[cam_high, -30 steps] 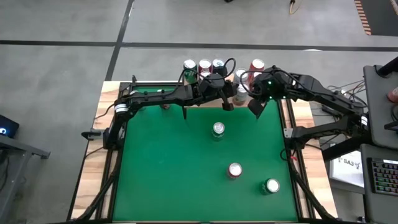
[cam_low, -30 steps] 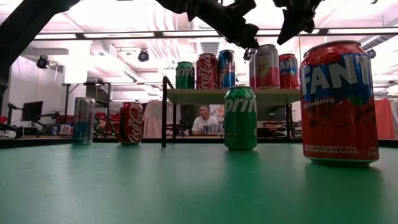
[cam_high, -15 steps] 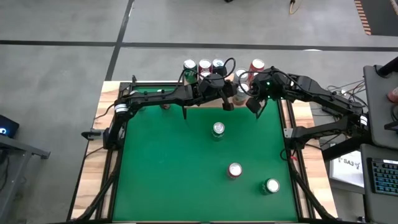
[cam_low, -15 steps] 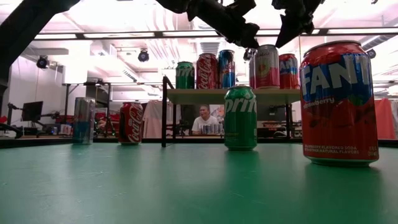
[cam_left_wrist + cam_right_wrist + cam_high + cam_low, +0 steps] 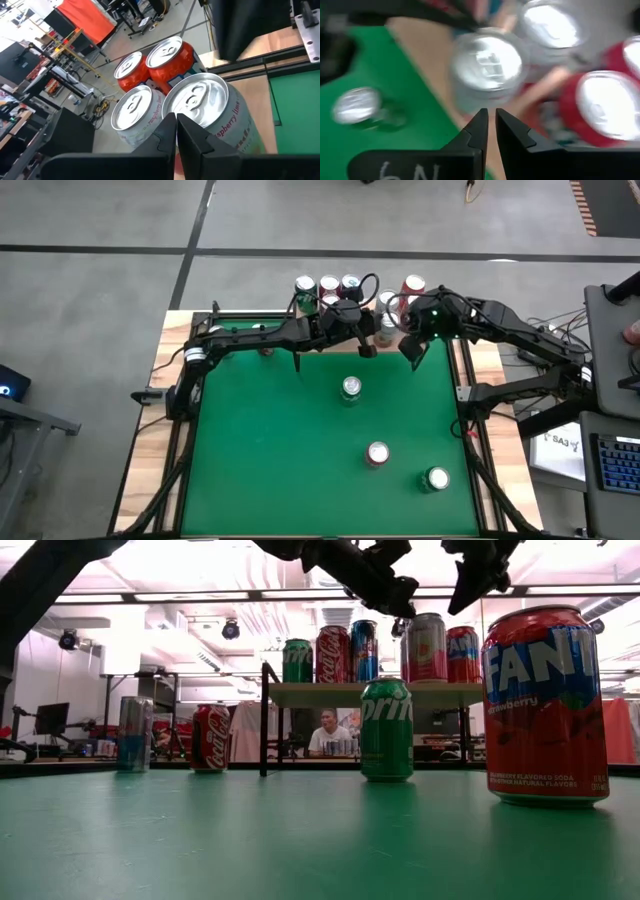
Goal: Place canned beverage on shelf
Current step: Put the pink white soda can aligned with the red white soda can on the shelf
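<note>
The shelf (image 5: 370, 692) stands at the far edge of the green tabletop (image 5: 300, 450), crowded with upright cans. Both grippers hover above them: left gripper (image 5: 366, 348) and right gripper (image 5: 408, 350), jaws closed, holding nothing. Five cans stand free on the tabletop: a Sprite can (image 5: 387, 729), a Fanta can (image 5: 545, 705), and three others.
</note>
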Motion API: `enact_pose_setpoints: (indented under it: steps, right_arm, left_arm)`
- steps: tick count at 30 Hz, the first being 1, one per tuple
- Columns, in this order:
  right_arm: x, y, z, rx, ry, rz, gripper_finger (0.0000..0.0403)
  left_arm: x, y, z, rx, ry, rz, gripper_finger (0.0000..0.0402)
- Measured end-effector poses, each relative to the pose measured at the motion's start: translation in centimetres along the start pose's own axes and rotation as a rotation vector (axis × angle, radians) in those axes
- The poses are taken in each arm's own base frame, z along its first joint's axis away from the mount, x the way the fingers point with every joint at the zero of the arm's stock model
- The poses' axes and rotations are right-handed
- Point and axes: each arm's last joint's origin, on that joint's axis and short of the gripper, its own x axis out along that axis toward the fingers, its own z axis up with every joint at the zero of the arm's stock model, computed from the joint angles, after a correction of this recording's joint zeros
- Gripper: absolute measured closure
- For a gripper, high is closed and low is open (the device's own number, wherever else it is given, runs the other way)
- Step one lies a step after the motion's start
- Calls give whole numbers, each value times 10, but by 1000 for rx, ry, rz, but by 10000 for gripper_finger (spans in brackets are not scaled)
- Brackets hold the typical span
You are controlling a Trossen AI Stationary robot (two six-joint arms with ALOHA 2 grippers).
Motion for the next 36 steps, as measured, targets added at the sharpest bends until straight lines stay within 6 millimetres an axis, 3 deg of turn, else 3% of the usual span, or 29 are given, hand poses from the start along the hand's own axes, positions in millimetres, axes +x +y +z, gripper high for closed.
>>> enact_pose_setpoints:
  steps: [4,13,29,36]
  right_arm:
    - [6,5,1,0,3,119,375]
    - [23,7,4,-14,39,57,375]
    - [23,5,4,-15,38,6,375]
    - [11,3,9,-16,-3,10,375]
  left_arm:
    - [0,0,0,0,1,3,402]
    - [0,0,0,-2,1,4,402]
    - [-1,-4,2,-2,-3,-2,402]
    - [-2,-4,3,-36,-9,-4,402]
